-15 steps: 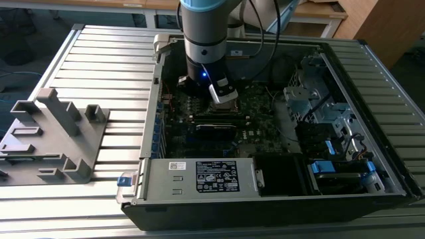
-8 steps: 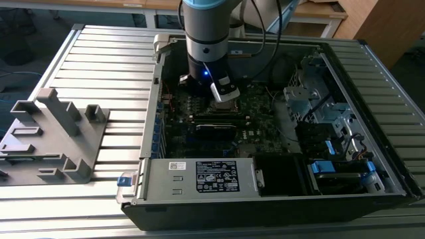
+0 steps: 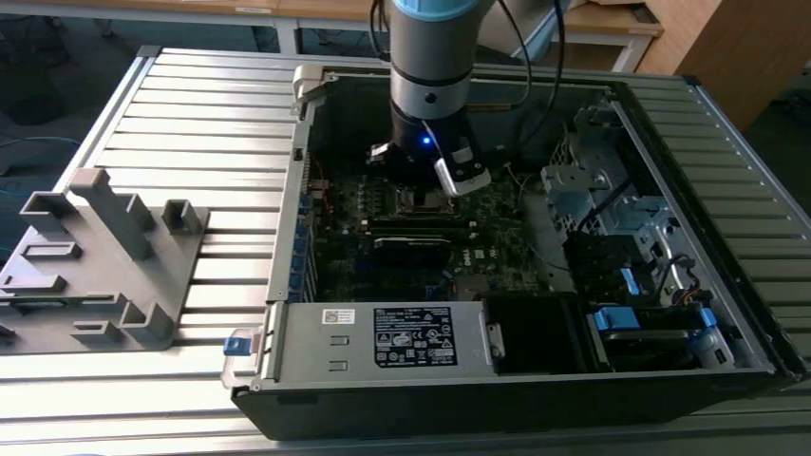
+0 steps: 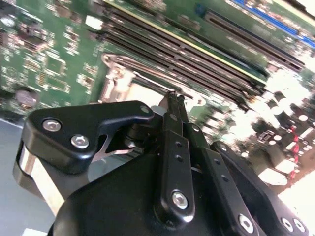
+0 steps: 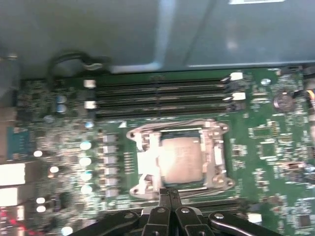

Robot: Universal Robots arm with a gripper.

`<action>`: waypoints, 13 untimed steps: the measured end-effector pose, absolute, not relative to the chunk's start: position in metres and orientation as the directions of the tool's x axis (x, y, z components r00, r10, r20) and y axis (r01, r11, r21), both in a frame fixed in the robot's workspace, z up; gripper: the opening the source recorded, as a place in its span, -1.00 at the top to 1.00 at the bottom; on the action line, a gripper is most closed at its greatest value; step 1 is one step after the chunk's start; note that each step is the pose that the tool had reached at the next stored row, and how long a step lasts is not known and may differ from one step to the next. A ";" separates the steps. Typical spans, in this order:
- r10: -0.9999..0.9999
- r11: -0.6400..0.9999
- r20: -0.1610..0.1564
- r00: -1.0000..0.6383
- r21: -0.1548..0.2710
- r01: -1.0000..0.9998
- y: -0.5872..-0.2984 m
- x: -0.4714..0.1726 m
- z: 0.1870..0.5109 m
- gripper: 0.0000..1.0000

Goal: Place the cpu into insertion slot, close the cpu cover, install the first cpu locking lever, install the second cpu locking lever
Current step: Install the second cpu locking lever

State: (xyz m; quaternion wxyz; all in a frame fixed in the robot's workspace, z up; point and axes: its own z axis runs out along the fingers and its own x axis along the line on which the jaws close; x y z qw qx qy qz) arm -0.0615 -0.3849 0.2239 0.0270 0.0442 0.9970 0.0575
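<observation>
The cpu [image 5: 182, 158], a silver-grey square, lies in the insertion slot [image 5: 140, 162] on the green motherboard. The cpu cover [image 5: 218, 152], a silvery frame, lies flat around the chip. A thin wire lever [image 5: 172, 123] runs along the socket's side nearest the memory slots. My gripper [image 5: 169, 191] is shut with nothing between its black fingers, and its tips are at the socket's opposite edge. In the second wrist view the gripper [image 4: 174, 96] has its tips just beside the socket's metal rim [image 4: 123, 78]. In the exterior view the arm [image 3: 431, 95] stands over the insertion slot [image 3: 423, 200] inside the open case.
Long black memory slots [image 5: 162, 96] run beside the socket. The case walls [image 3: 298, 190] ring the board, with drive bays [image 3: 609, 218] on the exterior view's right and a metal box [image 3: 380, 337] in front. A grey fixture [image 3: 102, 256] stands on the slatted table.
</observation>
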 end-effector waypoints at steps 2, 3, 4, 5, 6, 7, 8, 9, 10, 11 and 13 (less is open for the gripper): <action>0.091 0.990 -0.049 -0.995 0.117 0.085 -0.385 -0.057 0.224 0.80; 0.091 0.990 -0.049 -0.995 0.116 0.085 -0.383 -0.056 0.224 0.80; 0.091 0.990 -0.049 -0.995 0.115 0.085 -0.381 -0.056 0.224 0.80; 0.091 0.990 -0.049 -0.995 0.112 0.085 -0.377 -0.056 0.224 0.80; 0.091 0.991 -0.050 -0.995 0.108 0.085 -0.373 -0.056 0.224 0.80; 0.090 0.991 -0.050 -0.995 0.102 0.085 -0.369 -0.056 0.224 0.80; 0.090 0.992 -0.051 -0.995 0.093 0.085 -0.367 -0.056 0.223 0.80; 0.090 0.993 -0.052 -0.995 0.083 0.085 -0.365 -0.055 0.223 0.80; 0.089 0.994 -0.053 -0.995 0.069 0.085 -0.363 -0.055 0.223 0.80; 0.088 0.995 -0.054 -0.995 0.054 0.085 -0.361 -0.055 0.223 0.80; 0.087 0.996 -0.056 -0.995 0.038 0.085 -0.357 -0.054 0.223 0.80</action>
